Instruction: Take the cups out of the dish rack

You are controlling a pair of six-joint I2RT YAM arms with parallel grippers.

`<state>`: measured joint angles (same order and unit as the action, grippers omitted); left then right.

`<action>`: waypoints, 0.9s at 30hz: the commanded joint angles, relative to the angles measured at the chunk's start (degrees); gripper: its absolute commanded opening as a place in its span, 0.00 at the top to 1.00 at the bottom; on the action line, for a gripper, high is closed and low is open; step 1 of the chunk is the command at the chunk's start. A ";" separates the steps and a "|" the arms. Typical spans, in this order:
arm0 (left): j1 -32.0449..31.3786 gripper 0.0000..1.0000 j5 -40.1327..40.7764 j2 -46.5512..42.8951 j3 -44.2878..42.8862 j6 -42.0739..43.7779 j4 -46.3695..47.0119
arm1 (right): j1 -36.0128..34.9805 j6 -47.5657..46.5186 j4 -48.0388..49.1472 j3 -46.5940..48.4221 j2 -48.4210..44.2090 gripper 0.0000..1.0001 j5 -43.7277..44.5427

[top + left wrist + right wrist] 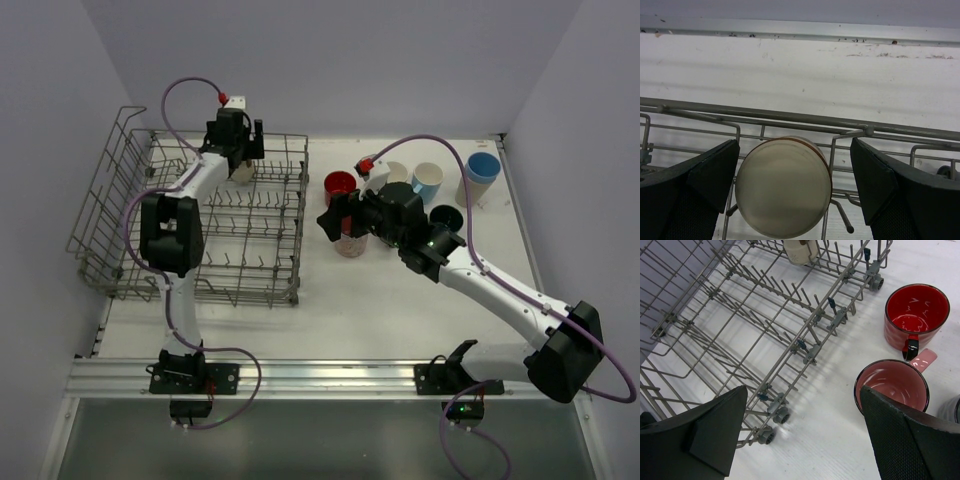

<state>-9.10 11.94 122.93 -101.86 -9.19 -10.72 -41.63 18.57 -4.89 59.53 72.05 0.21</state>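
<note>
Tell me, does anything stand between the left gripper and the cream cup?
Nothing solid does. The left gripper is open astride the cream cup. Only thin wires of the dish rack show in the gaps; one tine stands close beside the cup.

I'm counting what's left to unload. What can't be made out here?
1. Top view: the left gripper covers most of the cream cup in the dish rack.
2. Top view: the right gripper hides most of the pink cup.
3. Right wrist view: a dark cup is cut off by the right edge.
</note>
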 commanded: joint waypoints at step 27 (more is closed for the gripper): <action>0.14 0.65 -0.78 -13.85 2.90 -4.78 4.48 | -0.21 3.23 3.65 4.10 3.80 0.03 -7.06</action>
<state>-9.08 12.16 115.98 -98.56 -11.42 -8.78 -41.63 19.84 -4.64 60.53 75.42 -3.92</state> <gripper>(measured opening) 0.742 0.967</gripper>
